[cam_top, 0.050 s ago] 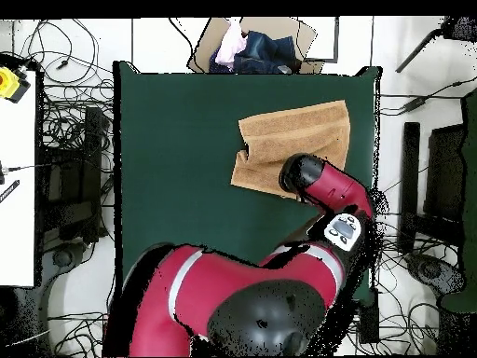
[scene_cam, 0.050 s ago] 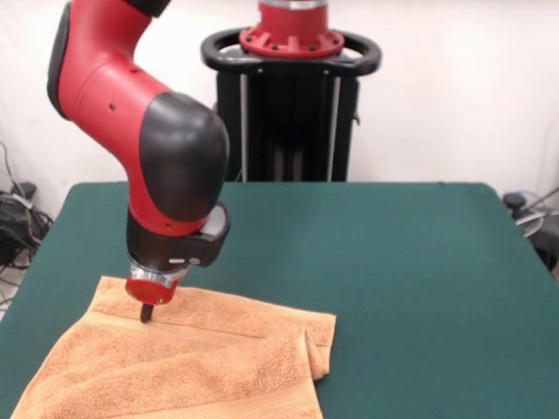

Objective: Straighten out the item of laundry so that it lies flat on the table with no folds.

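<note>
Towel (scene_cam, 0.050 s ago: 175, 367) is the whole job here: an orange-tan terry hand towel sitting at one corner region of the dark green counter (scene_cam, 0.050 s ago: 393, 262), running off the bottom edge of the front view. It's mostly spread, but one side is doubled over on itself, with a bunched flap (scene_cam, 0.050 s ago: 316, 349) standing up a bit along that edge. The overhead view shows the same fold (cam_top, 0.050 s ago: 244, 149) on the towel's edge facing the middle of the counter. The gripper (scene_cam, 0.050 s ago: 147, 312) is down on the towel near its far border band, tip touching the cloth or close to it. I honestly can't tell whether the jaws are spread or pinching anything, the tip is just a dark stub from here. Handling-wise I'd guess it's light, floppy and grippy on that felt, so it'll drag and bunch rather than slide clean. Best bet looks like pinching the loose corner of the folded flap and peeling it outward, not pushing from the middle.
</note>
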Robot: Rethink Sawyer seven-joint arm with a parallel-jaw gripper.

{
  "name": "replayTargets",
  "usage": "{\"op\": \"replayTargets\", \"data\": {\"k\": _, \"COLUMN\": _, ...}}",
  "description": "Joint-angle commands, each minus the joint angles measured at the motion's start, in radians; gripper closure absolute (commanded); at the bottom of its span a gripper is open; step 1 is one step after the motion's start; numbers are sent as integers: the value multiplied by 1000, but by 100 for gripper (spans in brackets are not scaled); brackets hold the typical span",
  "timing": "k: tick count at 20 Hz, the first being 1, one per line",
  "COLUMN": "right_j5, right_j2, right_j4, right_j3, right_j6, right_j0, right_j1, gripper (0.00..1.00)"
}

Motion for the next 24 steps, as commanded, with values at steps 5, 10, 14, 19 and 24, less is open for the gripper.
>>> {"op": "replayTargets", "data": {"k": 5, "right_j5": 62, "right_j2": -22, "right_j4": 14, "right_j3": -32, "right_j6": 214, "right_j0": 36, "right_j1": 107, "gripper": 0}}
{"op": "replayTargets", "data": {"k": 10, "right_j5": 13, "right_j2": 17, "right_j4": 31, "right_j3": -9, "right_j6": 182, "right_j0": 21, "right_j1": 97, "gripper": 0}}
{"op": "replayTargets", "data": {"k": 14, "right_j5": -30, "right_j2": 49, "right_j4": 22, "right_j3": 9, "right_j6": 140, "right_j0": -1, "right_j1": 92, "gripper": 0}}
{"op": "replayTargets", "data": {"k": 19, "right_j5": -105, "right_j2": 78, "right_j4": 32, "right_j3": 42, "right_j6": 142, "right_j0": -13, "right_j1": 83, "gripper": 0}}
{"op": "replayTargets", "data": {"k": 24, "right_j5": -92, "right_j2": 59, "right_j4": 17, "right_j3": 42, "right_j6": 133, "right_j0": -8, "right_j1": 84, "gripper": 0}}
